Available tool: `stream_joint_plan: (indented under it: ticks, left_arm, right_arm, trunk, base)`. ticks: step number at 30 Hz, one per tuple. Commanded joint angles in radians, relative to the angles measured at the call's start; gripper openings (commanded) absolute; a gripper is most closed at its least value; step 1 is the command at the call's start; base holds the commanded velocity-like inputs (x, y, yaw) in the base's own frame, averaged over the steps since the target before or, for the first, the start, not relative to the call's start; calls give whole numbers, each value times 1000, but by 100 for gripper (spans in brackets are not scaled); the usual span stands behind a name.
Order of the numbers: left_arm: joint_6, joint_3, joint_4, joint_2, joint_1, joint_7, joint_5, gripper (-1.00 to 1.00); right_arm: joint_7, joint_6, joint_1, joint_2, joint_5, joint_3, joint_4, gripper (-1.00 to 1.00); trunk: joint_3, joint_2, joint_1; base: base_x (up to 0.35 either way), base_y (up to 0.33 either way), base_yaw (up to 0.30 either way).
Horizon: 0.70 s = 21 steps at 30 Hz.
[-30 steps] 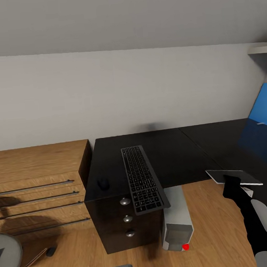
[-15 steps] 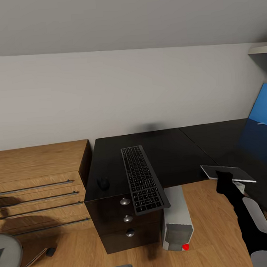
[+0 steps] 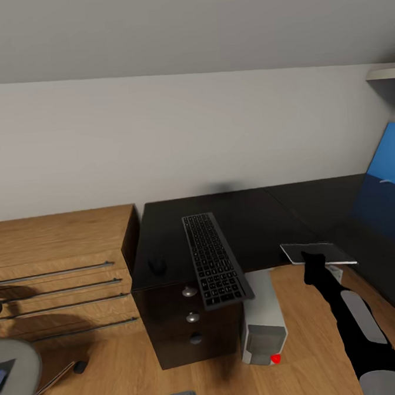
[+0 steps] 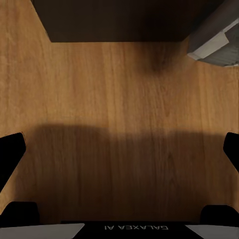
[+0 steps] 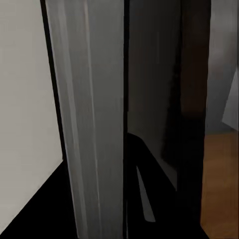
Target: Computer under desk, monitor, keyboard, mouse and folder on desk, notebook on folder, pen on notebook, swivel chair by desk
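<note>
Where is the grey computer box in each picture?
Head view: the computer stands on the floor beside the black desk drawers, below the middle of the picture.
Left wrist view: the computer peeks in at the picture's upper right corner.
Right wrist view: I cannot pick it out for sure; a held grey slab is close in front.
Shared landmark: the wooden floor.

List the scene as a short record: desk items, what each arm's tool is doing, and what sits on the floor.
keyboard: on the black desk, its near end overhanging the front edge
mouse: on the desk, left of the keyboard
right tool: shut on a flat grey folder, held over the desk's front edge
left tool: open, above bare wood floor
computer: standing on the floor beside the drawer unit, under the desk
</note>
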Motion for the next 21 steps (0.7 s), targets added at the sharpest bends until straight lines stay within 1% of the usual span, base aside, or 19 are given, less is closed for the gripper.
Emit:
stream_joint_plan:
  ticks: [1, 2, 6, 8, 14, 21]
  left_arm:
    - [1, -1, -2, 0, 0, 8, 9, 100]
    - [1, -1, -2, 0, 0, 8, 9, 100]
    - [2, -1, -2, 0, 0, 8, 9, 100]
    - [2, -1, -2, 1, 0, 8, 9, 100]
    - [0, -1, -2, 0, 0, 8, 9, 100]
    - [0, -1, -2, 0, 0, 8, 9, 100]
  right_arm:
    - [-7, 4, -1, 0, -4, 11, -2, -100]
    - [-6, 5, -1, 0, 4, 30, -1, -100]
    - [-6, 7, -1, 0, 11, 54, 1, -100]
    - [-6, 14, -1, 0, 12, 56, 1, -100]
    - [-6, 72, -1, 2, 12, 58, 1, -100]
    - [-7, 90, -1, 2, 11, 60, 1, -100]
  trunk:
    - [-1, 0, 0]
    - [-1, 0, 0]
    - [-1, 0, 0]
    - [-1, 0, 0]
    - [-1, 0, 0]
    - [-1, 0, 0]
  base:
    - [-233, 164, 0]
    - [-136, 91, 0]
    - [-61, 40, 0]
    - [-11, 7, 0]
    - [-3, 2, 0]
    - [0, 32, 0]
